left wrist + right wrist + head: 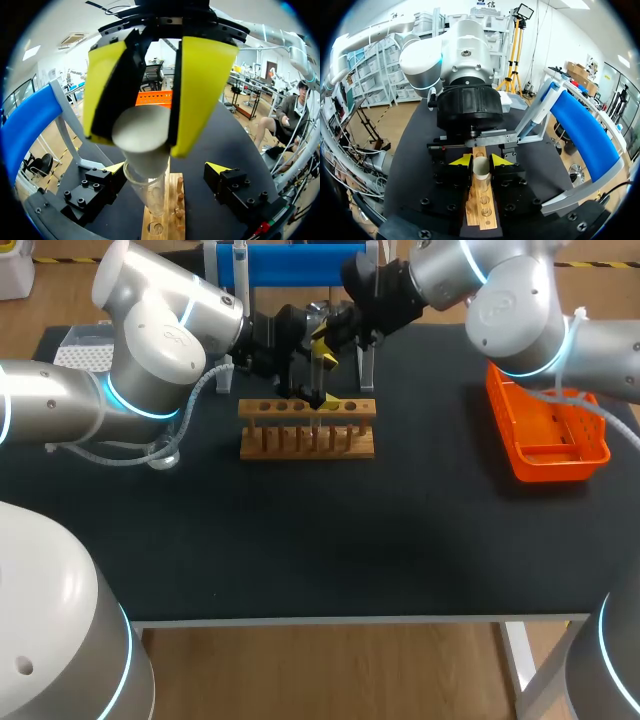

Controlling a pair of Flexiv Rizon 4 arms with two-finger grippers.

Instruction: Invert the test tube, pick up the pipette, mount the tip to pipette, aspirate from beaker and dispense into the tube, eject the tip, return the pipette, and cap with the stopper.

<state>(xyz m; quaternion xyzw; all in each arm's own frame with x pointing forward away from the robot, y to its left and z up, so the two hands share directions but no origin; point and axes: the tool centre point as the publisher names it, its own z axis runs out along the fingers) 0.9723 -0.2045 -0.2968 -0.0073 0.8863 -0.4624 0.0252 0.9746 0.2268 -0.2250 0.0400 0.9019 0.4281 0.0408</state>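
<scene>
Spanning most of the head view, the black-topped bench carried everything. The grey-and-white left arm came in from the left edge and the matching right arm from the upper right corner, and they met at the upper middle of that frame. Behind them, at top centre, stood the blue-barred pipette stand. The orange plastic mesh basket lay at the right, well apart.

Directly under the meeting point sat the pale wooden rack, its row of holes running left to right. The right claw was closed narrow on the cream tapered stopper, one yellow finger on each side. Straight below it the clear glass test tube stood upright in the rack, long axis vertical and in line with the stopper. The stopper's narrow end was at the tube's mouth; whether it was seated could not be told.

The left claw sat low at the same tube. It merely flanked the glass.

By my reading this was the capping step, and the right arm's job was a straight push down. Room above looked open, but sideways room was tight, with the left claw close on both flanks and the stand just behind.
</scene>
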